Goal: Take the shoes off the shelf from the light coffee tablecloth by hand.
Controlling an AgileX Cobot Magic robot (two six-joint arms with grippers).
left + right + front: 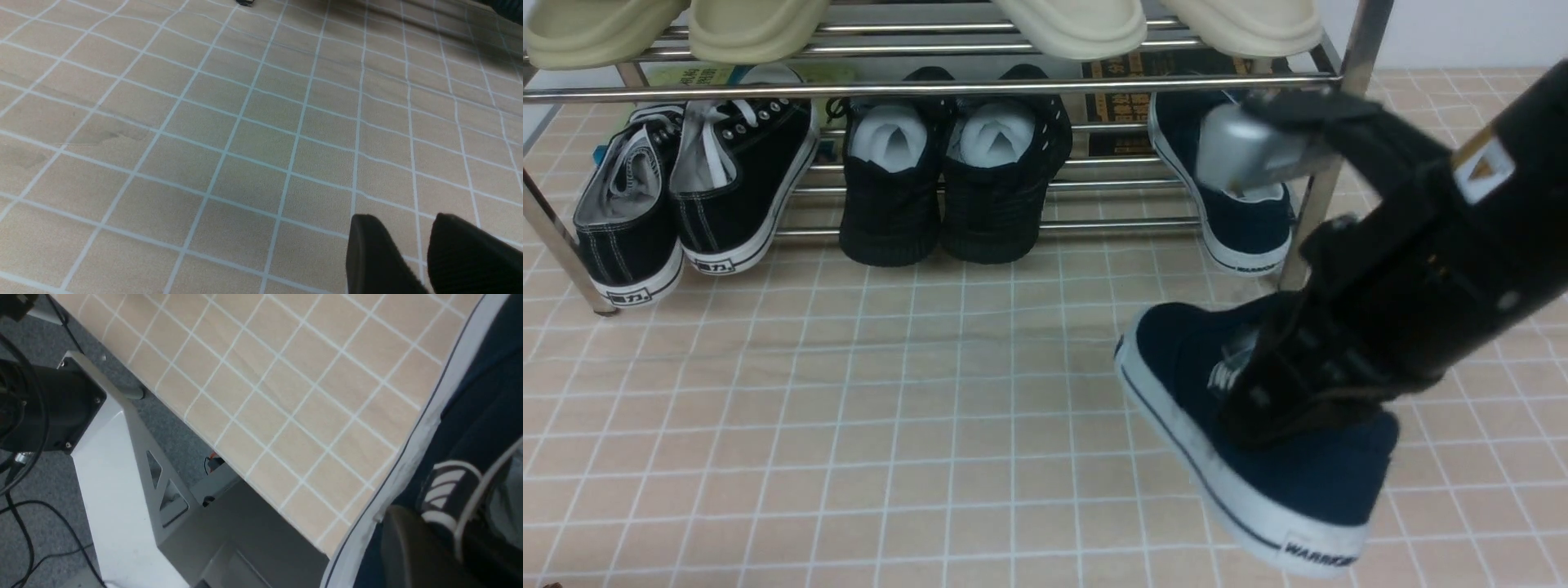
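Note:
My right gripper (1245, 392) is shut on one navy-blue shoe (1176, 351), one finger inside its opening. It holds the shoe tilted above the light coffee tablecloth (849, 408), in front of the shelf, heel with "WARRIOR" toward me. In the right wrist view the gripper (449, 543) pinches the shoe's side (482, 396) over the cloth's front edge (306, 396). The other navy shoe (1245, 224) stands on the lower tier of the silver shelf (931, 86), at its right end. My left gripper (402, 228) is open and empty, low over bare cloth (245, 143); it is out of the front view.
Black lace-up sneakers (686, 188) and all-black shoes with white stuffing (956, 188) stand on the lower tier. Cream slippers (1070, 24) lie on the top tier. The shelf's right front leg (1319, 204) stands just behind my right arm. The robot's base and cables (102, 457) lie below the table edge.

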